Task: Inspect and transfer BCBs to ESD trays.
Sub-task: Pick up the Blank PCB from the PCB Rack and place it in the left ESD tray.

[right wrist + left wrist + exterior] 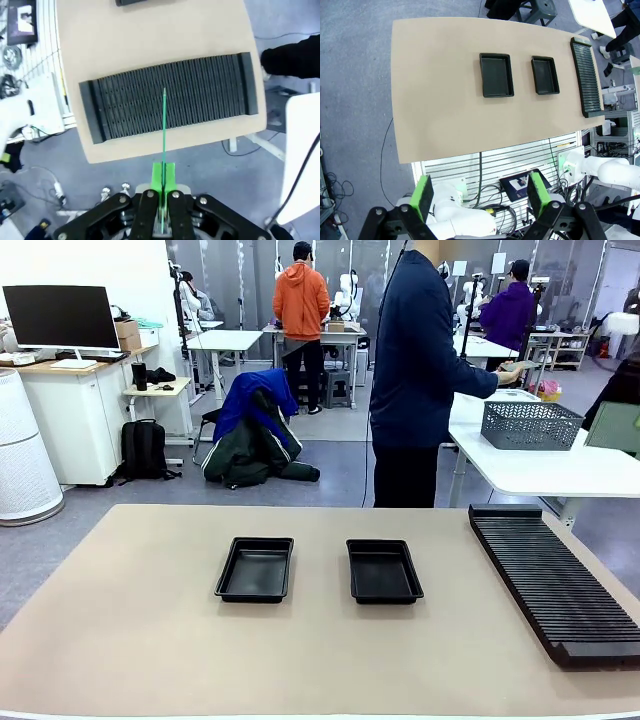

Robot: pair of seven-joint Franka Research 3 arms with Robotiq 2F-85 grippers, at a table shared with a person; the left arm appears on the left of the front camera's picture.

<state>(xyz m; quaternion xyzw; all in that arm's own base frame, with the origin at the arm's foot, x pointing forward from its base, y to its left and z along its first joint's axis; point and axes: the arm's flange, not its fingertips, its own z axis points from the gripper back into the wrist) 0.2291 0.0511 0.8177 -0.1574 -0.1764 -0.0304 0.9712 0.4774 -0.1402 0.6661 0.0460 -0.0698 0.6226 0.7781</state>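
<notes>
**BCB [164, 130] hanging edge-on over the rack**

The right claw [163, 176] is clamping the BCB above the rack [210, 95] at the worktop's [150, 640] right edge. The left claw [482, 192] is hovering with its fingers apart, high over the worktop. The BCB is likely heading to the right tray [384, 570], so it needs turning flat and lowering gently.

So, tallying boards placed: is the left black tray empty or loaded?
Empty. The left black tray shows only its bare black floor in the front view, and nothing lies in it.
</notes>
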